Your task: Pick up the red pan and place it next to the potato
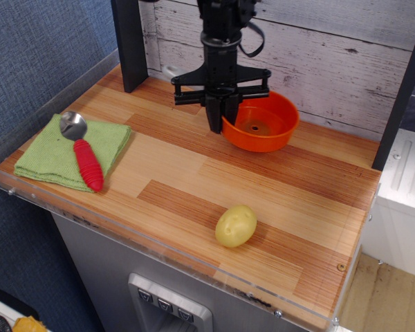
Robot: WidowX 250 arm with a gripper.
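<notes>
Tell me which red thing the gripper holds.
The red pan, clamped at its rim by the gripper; the red-handled spoon lies untouched on the green cloth.

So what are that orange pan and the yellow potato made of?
Red pan: probably plastic, with its smooth, evenly coloured, slightly glossy bowl. Potato: likely plastic or rubber, a uniform pale yellow with moulded dimples and a soft sheen.

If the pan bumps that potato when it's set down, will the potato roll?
Probably. The potato is a smooth rounded oval lying loose on the flat wooden counter, so a nudge likely rolls it. It looks like a light toy, offering little resistance.
</notes>
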